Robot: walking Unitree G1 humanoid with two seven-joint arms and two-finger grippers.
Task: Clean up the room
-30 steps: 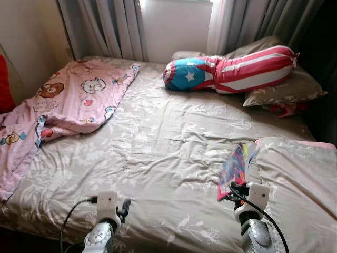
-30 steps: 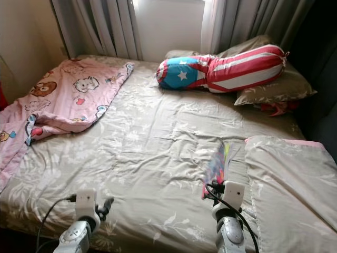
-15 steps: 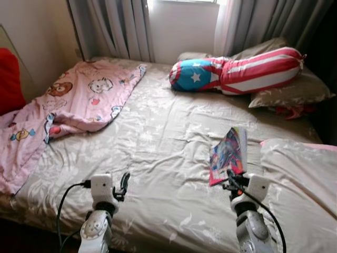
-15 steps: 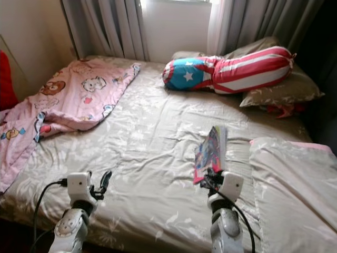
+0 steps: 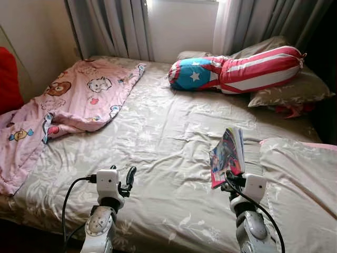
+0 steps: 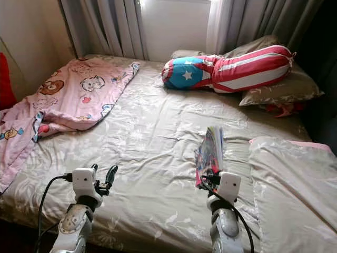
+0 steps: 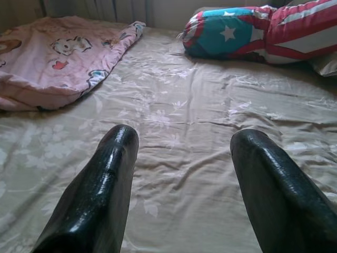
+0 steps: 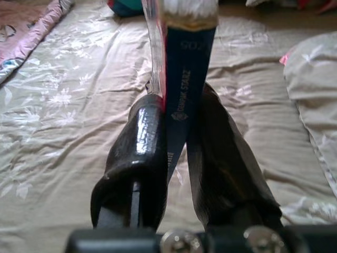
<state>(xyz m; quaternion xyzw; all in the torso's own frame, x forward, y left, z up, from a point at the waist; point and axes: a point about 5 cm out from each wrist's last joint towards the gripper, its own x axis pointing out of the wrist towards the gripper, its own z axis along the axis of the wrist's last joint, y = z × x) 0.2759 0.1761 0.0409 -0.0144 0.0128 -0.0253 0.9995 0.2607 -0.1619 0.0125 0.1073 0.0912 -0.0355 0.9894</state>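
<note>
My right gripper (image 5: 229, 183) is shut on a colourful magazine (image 5: 227, 154), holding it upright by its lower edge above the bed's near right part. In the right wrist view the magazine's dark blue spine (image 8: 185, 89) is pinched between the two black fingers (image 8: 141, 142). My left gripper (image 5: 128, 178) hovers open over the near left of the bed with nothing between its fingers (image 7: 108, 179). A pink cartoon blanket (image 5: 68, 100) lies crumpled at the bed's left side.
The bed (image 5: 158, 132) has a beige floral sheet. A red, white and blue bolster (image 5: 237, 68) and beige pillows (image 5: 289, 87) lie at the head. A folded beige cover (image 5: 300, 179) sits at the near right. Grey curtains (image 5: 116, 26) hang behind. A red object (image 5: 8, 79) stands at far left.
The right gripper still holds the magazine upright. The left gripper has risen a little. The camera has shifted slightly.
</note>
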